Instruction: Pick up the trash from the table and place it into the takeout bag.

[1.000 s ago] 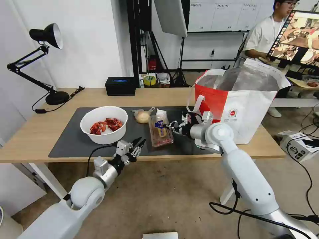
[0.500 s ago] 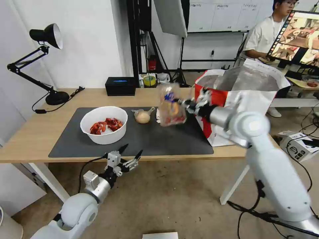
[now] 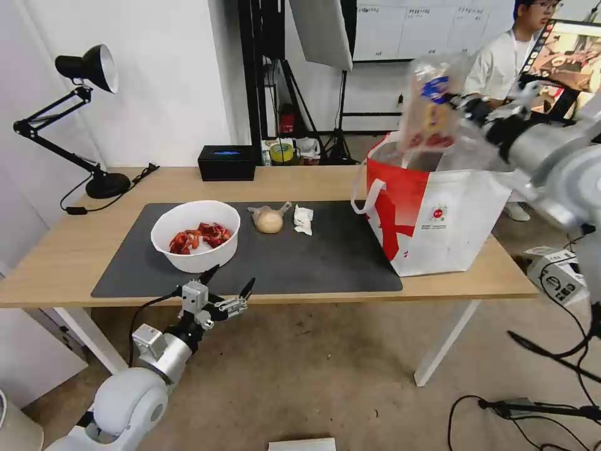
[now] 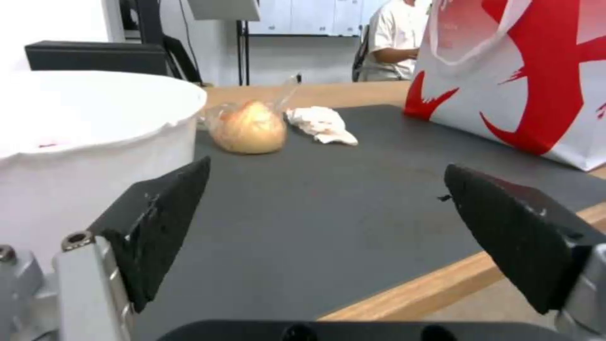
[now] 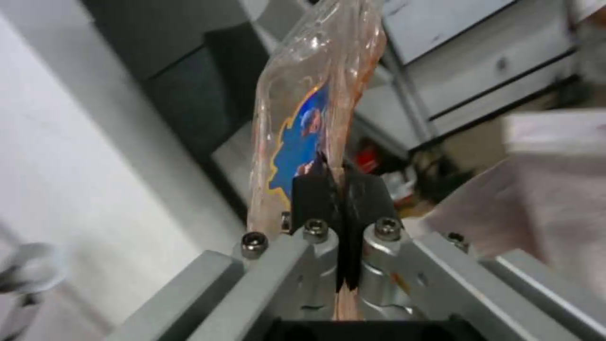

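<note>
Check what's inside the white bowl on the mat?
Red crayfish shells lie in a loose heap in the white bowl, against its far side. What sits beneath the heap is covered, and the near wall hides the bowl's front floor.

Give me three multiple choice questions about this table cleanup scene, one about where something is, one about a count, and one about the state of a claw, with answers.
1. Where is the clear plastic tray?
A. on the dark mat
B. held in the air above the takeout bag
C. inside the white bowl

2. How many trash items lie on the mat?
A. three
B. one
C. five

3. What state is the left claw in?
A. shut on the tissue
B. shut on the bowl
C. open, holding nothing

Answers: 1 B, the right claw pinches it over the bag's mouth. 2 A, the white bowl, knotted bag and tissue. 3 C, its fingers are spread near the table's front edge.
</note>
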`<state>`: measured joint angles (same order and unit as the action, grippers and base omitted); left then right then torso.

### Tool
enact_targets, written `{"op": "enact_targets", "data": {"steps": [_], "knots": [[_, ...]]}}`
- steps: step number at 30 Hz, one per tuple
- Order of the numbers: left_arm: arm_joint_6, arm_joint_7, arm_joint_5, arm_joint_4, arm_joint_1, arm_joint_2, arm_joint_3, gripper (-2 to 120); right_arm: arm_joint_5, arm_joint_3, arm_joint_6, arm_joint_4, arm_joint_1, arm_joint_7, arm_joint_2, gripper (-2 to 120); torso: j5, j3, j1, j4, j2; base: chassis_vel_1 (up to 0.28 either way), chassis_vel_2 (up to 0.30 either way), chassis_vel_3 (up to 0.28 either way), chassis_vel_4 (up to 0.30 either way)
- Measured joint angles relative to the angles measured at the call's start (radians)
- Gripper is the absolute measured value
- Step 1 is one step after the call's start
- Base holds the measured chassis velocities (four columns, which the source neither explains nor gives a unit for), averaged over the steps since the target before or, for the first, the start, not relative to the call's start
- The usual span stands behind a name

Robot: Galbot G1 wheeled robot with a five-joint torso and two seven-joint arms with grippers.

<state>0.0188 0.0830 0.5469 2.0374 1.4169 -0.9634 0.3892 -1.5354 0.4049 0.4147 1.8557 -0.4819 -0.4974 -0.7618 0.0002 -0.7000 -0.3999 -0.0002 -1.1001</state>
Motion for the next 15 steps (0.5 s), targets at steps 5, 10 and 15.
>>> {"op": "enact_targets", "data": {"steps": [5,10,15], "knots": [[0.001,0.000,0.000,-0.004,-0.003,-0.001,-0.006,100,0.117,-0.015,-0.002,-0.033,-0.016,0.021,0.007,0,-0.0001,0.000,0.000,0.0001,0.000,0.000,0.000,0.000,0.000],[0.002,-0.001,0.000,-0.004,-0.002,0.001,-0.006,100,0.205,-0.028,-0.008,-0.070,-0.045,0.050,-0.011,0,0.0000,0.000,0.000,0.0001,0.000,0.000,0.000,0.000,0.000],[0.003,-0.003,-0.001,0.000,0.007,0.002,-0.002,100,0.223,-0.032,-0.020,-0.088,-0.075,0.057,-0.030,0,-0.0002,0.000,0.000,0.0002,0.000,0.000,0.000,0.000,0.000]]}}
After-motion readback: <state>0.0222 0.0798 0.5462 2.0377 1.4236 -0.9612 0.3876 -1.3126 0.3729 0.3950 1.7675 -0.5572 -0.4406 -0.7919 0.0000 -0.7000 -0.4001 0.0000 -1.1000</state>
